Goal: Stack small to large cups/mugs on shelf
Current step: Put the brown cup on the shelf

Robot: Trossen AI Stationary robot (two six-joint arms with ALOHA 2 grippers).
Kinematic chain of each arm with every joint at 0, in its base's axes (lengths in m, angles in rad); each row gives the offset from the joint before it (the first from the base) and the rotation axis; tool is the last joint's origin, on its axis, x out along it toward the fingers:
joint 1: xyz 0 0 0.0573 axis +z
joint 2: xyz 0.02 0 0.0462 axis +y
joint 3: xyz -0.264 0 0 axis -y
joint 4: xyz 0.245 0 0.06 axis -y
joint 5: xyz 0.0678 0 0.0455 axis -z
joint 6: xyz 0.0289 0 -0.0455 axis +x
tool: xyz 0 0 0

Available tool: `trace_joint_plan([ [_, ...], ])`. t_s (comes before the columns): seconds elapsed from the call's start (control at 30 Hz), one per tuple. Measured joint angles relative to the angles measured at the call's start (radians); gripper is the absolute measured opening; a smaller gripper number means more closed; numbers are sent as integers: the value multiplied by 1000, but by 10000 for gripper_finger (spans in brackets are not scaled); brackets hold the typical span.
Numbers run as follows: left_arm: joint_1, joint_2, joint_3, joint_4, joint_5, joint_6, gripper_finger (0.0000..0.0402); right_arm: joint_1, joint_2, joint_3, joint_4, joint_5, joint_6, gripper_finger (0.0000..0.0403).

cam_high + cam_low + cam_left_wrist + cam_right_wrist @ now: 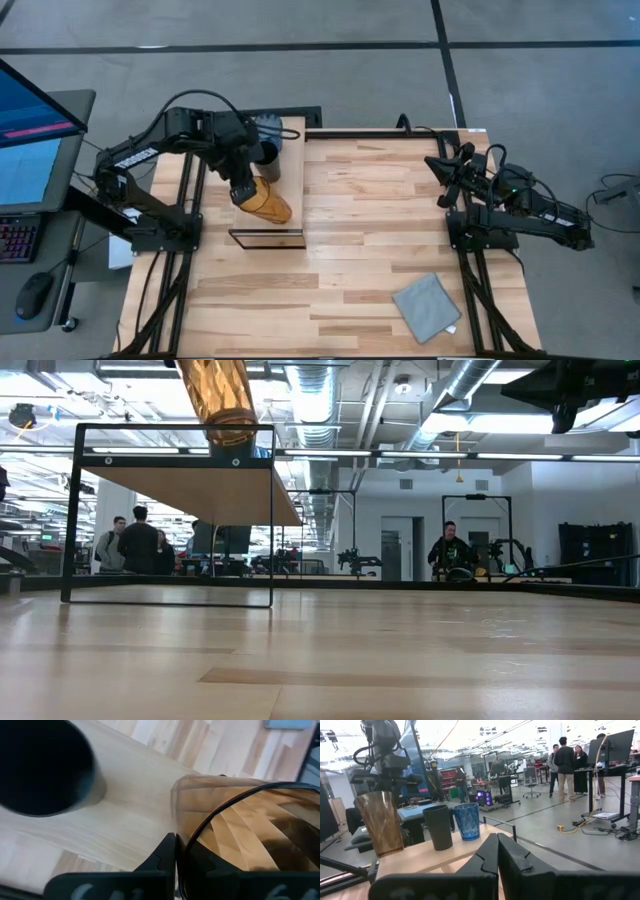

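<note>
amber cup at the shelf's near end, clamped at the rim

shelf [290, 180] as landmark. left arm folded over it, wrist tipped down; left gripper [176, 857] clenched on rim of amber cup [268, 200]. cup tilted, long axis leaning, base about at shelf top; touching or not, cannot tell. black cup [438, 826] next along toward shelf's far end, blue cup [467, 821] just beyond. right gripper [496, 851] well off the shelf, fingers closed, empty, parked.
</note>
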Motion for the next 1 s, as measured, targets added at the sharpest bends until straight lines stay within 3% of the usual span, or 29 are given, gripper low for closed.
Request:
trace_joint_plan([
  [0.3, 28, -1, -1, 0, -78, 22, 0, 0, 0, 0, 2, 0, 9, 26],
  [1.0, 71, 6, -1, 0, -62, 26, 0, 0, 0, 0, 2, 0, 6, 26],
])
